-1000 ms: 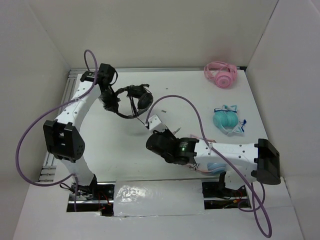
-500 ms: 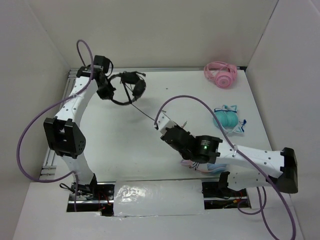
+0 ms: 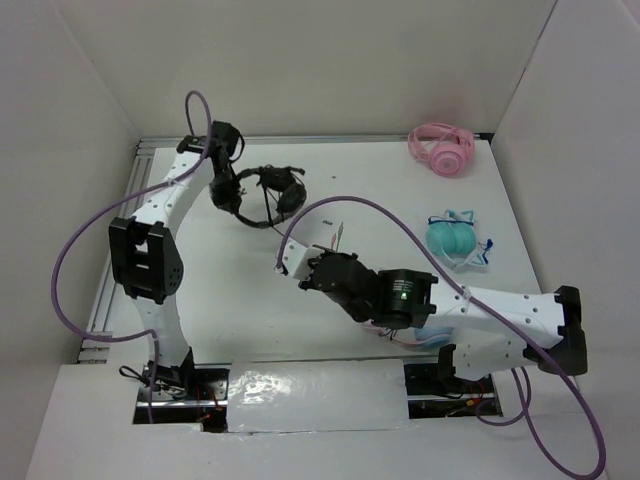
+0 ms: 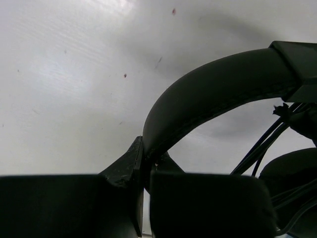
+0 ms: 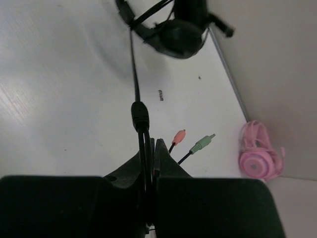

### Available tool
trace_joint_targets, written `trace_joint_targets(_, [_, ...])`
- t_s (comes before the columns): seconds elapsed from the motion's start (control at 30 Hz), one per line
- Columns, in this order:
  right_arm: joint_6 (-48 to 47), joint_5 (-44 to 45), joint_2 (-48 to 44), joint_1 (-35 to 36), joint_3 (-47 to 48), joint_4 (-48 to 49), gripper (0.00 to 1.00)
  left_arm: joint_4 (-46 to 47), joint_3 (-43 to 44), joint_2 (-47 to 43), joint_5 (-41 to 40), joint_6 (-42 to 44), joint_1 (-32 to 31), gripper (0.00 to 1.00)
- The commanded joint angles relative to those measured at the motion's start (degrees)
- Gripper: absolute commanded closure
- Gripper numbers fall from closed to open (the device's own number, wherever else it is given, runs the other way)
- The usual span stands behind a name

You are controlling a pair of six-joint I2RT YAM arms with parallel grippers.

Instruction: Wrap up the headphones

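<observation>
Headphones (image 3: 280,190) are at the upper left of the frame, headband (image 4: 218,84) pinched in the left gripper (image 4: 145,166). The right gripper (image 5: 151,151) pinches their cable (image 5: 134,74).

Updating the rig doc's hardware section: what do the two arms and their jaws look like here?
Both arms, left arm and right arm, have white links with boxy black joint housings. A purple cable loops loosely off each. The right arm's black motor housing shows a green light. Jaws are matte black, blocky.

Plain white walls (image 3: 330,60) box in a softly lit white table (image 3: 380,175), metal rail (image 3: 92,335) at left.
</observation>
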Motion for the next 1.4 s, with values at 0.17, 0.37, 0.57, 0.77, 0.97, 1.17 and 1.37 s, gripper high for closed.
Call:
trace_joint_targets(0.17, [-17.7, -5.1, -0.8, -4.6, 8.8, 3.2, 1.00, 22.7, -21.4, -13.3, -7.3, 11.4, -8.9, 1.00])
trace_joint_targets(0.37, [-20.5, -19.4, 1.0, -17.4, 10.6, 3.8, 1.00, 32.1, -35.7, -24.0, -4.5, 20.0, -18.5, 1.00])
trace_joint_targets(0.57, [-15.5, -39.6, 2.7, -32.7, 11.8, 3.4, 1.00, 36.9, -44.5, -33.5, 2.8, 21.8, -24.8, 1.00])
trace_joint_targets(0.77, [-4.3, -66.3, 3.1, -45.4, 3.3, 9.4, 1.00, 43.5, -48.9, -46.6, 13.1, 23.5, -24.5, 1.00])
trace_joint_targets(0.97, [11.2, -83.1, 1.4, -47.3, -11.4, 26.4, 0.98, 46.1, -46.8, -54.2, 20.8, 22.1, -21.8, 1.00])
trace_joint_targets(1.17, [22.0, -90.7, 4.9, -44.2, -18.0, 42.1, 0.85, 45.4, -41.5, -52.5, 19.1, 16.1, -19.2, 1.00])
trace_joint_targets(1.37, [22.0, -89.7, 6.6, -40.1, -21.5, 51.4, 0.74, 47.1, -36.1, -47.9, 19.8, 14.6, -19.4, 1.00])
